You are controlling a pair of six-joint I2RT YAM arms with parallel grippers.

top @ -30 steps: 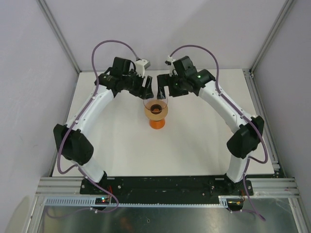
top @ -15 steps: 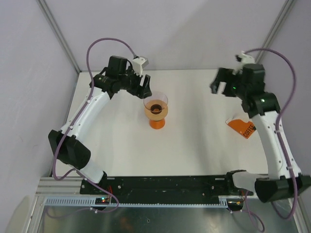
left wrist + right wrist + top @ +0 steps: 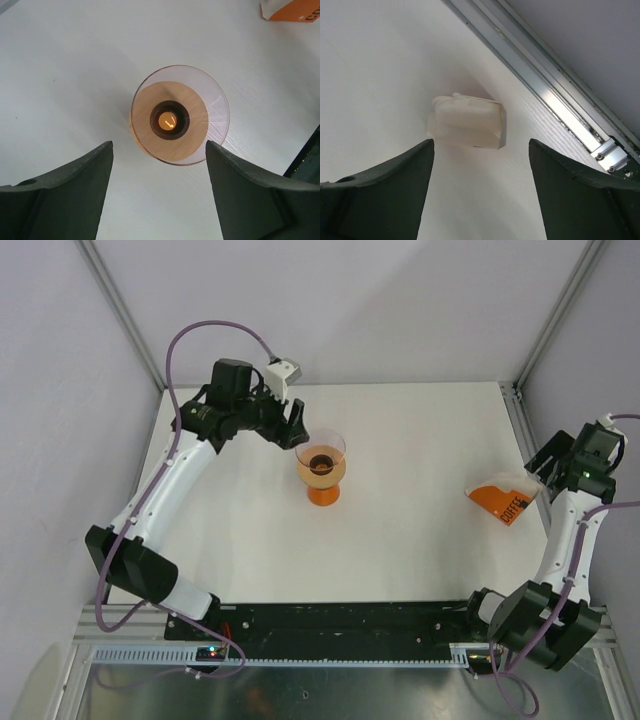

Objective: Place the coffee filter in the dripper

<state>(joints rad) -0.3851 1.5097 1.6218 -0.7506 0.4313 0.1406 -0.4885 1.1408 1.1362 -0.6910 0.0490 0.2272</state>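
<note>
The dripper (image 3: 321, 452), a clear pinkish funnel, stands on a small orange cup (image 3: 322, 493) mid-table; in the left wrist view the dripper (image 3: 216, 107) is empty. My left gripper (image 3: 296, 426) hangs open just left of its rim, and in its wrist view the left gripper (image 3: 159, 150) holds nothing. A white folded paper piece (image 3: 467, 122), apparently the coffee filter (image 3: 519, 483), lies at the end of the orange packet. My right gripper (image 3: 553, 464) hovers open over it at the far right. In its own view the right gripper (image 3: 480, 147) has nothing between its fingers.
The flat orange "COFFEE" packet (image 3: 503, 503) lies near the table's right edge; its corner shows in the left wrist view (image 3: 295, 10). An aluminium frame rail (image 3: 555, 100) runs close behind the white paper. The enclosure walls stand close on both sides.
My right arm has swung from beside the dripper out to the far right, over the packet and the white paper. My left arm drew back slightly to the left, still open.
</note>
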